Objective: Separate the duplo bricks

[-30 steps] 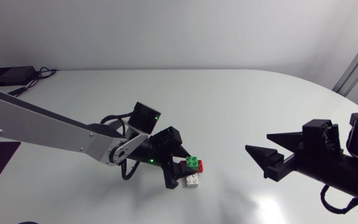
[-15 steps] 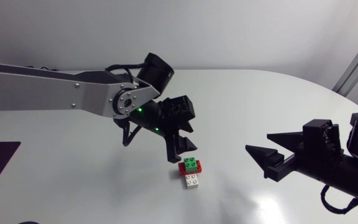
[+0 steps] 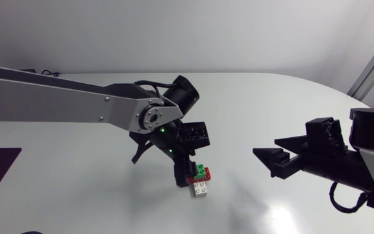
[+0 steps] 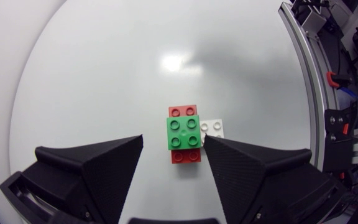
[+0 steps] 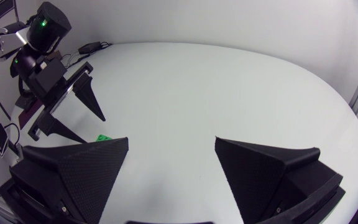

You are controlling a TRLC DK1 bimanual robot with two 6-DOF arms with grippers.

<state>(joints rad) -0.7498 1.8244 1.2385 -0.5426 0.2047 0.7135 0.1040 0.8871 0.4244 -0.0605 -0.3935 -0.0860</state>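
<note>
A small duplo stack stands on the white table: a green brick (image 3: 202, 170) (image 4: 183, 132) sits on a red brick (image 3: 209, 174) (image 4: 186, 156), with a white brick (image 3: 200, 188) (image 4: 214, 128) joined low at the side. My left gripper (image 3: 186, 174) (image 4: 173, 140) points down over the stack, open, one finger on each side of the green brick and clear of it. My right gripper (image 3: 265, 148) (image 5: 171, 142) hovers open and empty well to the right of the stack. In the right wrist view only a corner of the green brick (image 5: 103, 137) shows.
The table (image 3: 252, 104) is bare white around the stack. Cables (image 3: 44, 73) lie at its far left corner. In the right wrist view my left arm's gripper (image 5: 74, 99) stands ahead, past the right gripper's fingers.
My left arm rose from beside the stack, swung over it and now points down with the stack between its fingers. The right gripper shifted slightly left.
</note>
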